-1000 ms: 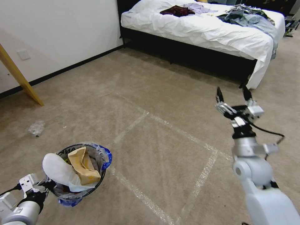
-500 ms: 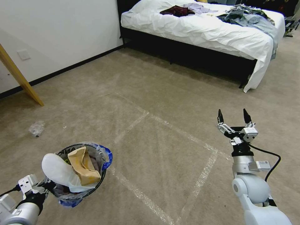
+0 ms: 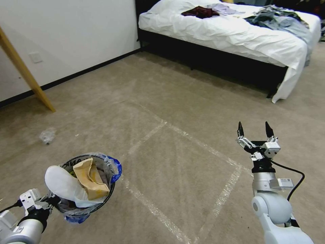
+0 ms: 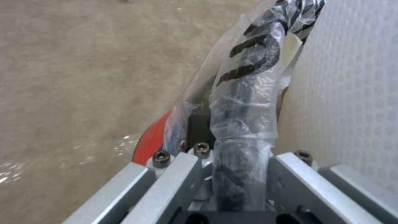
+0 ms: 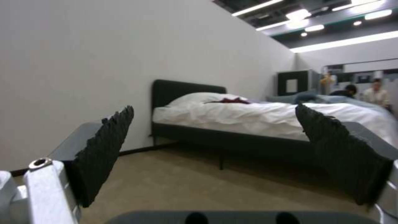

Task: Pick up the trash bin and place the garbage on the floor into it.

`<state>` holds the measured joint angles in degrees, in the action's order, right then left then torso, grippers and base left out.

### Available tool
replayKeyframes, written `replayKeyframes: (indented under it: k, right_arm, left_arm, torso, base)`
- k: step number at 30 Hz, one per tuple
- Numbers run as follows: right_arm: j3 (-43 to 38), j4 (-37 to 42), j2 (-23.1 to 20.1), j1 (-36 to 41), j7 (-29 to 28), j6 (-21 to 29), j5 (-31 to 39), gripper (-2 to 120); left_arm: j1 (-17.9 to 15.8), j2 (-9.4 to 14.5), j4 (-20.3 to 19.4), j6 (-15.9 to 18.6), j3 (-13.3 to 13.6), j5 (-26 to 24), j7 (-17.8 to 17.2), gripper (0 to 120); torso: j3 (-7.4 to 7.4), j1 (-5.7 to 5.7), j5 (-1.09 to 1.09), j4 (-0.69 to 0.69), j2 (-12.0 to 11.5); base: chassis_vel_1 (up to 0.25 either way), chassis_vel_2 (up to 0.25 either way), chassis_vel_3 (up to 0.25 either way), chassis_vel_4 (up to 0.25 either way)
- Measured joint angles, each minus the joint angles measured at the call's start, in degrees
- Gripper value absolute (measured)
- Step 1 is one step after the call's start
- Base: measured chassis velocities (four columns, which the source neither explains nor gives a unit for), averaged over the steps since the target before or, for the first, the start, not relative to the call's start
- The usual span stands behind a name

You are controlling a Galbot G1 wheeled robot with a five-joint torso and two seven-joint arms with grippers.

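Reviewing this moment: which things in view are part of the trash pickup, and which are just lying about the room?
Part of the job:
- trash bin, gripped at its rim by the left gripper
- slipper sole and brown cardboard sticking out of it
- clear plastic scrap on the carpet
- right gripper, open, empty

Just lying about:
- bed
- clothes on it
- wooden furniture leg

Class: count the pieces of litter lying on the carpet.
1: a clear plastic scrap near the wooden furniture leg, left of the bin. More may lie outside the view.
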<state>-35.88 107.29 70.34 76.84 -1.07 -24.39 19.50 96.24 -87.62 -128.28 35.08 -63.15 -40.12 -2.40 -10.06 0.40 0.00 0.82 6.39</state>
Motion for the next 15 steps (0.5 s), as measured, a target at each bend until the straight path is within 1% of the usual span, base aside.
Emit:
replayKeyframes:
  k: [15]
  right_arm:
    - [0.6,-1.1,0.3,-0.3,0.5,-1.1,-0.7,99]
  left_arm:
    - [0.1,-0.2,0.5,-0.2,-0.1,0.2,0.1,1]
  torso:
    - [0.00,0.00,0.00,0.00,0.0]
  base:
    - [0.085,0.087,0.092,0.078]
